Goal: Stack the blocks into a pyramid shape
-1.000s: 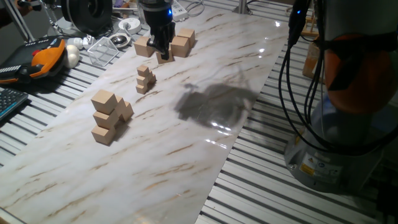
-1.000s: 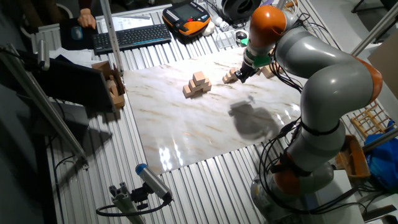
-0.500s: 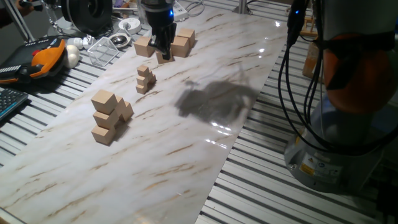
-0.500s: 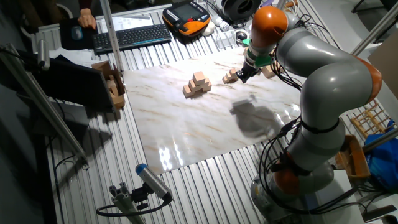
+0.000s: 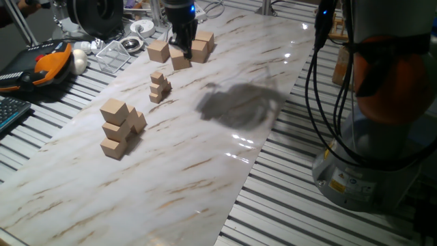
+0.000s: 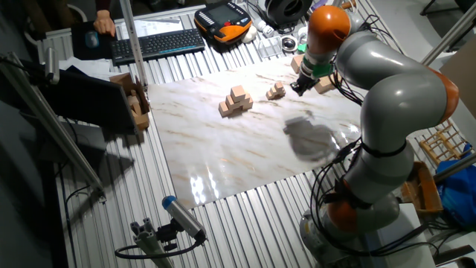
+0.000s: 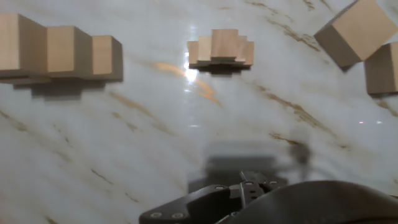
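Observation:
A stepped pile of tan blocks (image 5: pixel 117 127) stands on the marble board's left part, and shows again in the other fixed view (image 6: pixel 236 100) and at the hand view's left edge (image 7: pixel 62 51). Loose blocks lie at the far end: one (image 5: pixel 158 50), one (image 5: pixel 180 61), and a pair (image 5: pixel 201 46). Two of the loose blocks (image 7: pixel 356 31) show at the hand view's upper right. My gripper (image 5: pixel 184 42) hangs high above the board, in front of the middle loose block, with nothing seen in it. Its fingers are too dark and small to tell whether they are open or shut.
A little heap of much smaller tan cubes (image 5: pixel 159 87) sits between the pile and the loose blocks. Off the board's far left lie a clear plastic tray (image 5: pixel 113 55), an orange pendant (image 5: pixel 48 63) and a keyboard (image 5: pixel 10 113). Cables hang at the right (image 5: pixel 321 82).
The gripper has shifted right, away from the middle loose block, which now shows uncovered on the board. The blocks and the pile have stayed put.

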Available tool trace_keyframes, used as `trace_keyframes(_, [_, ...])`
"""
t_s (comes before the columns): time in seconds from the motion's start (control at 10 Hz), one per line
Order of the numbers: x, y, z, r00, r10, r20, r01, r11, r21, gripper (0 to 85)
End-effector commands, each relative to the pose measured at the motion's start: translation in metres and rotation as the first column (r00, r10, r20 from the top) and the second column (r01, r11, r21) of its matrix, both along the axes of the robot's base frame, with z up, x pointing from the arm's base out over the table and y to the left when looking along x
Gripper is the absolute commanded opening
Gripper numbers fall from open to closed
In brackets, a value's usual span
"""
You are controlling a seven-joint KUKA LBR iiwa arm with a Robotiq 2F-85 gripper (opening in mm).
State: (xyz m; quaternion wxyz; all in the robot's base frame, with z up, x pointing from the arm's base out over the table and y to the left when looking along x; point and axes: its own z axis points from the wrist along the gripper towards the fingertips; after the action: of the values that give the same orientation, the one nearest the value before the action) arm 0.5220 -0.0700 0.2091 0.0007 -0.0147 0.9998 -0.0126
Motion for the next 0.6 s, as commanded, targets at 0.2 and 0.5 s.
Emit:
trace_keyframes(0.2, [-0.0077, -0.019, -0.003, 1.0, -0.006, -0.009, 0.006, 1.0, -0.019, 0.0])
trace_keyframes(0.5, [-0.0116, -0.042, -0.011, 0.999, -0.041, -0.014, 0.04, 0.999, -0.037, 0.0])
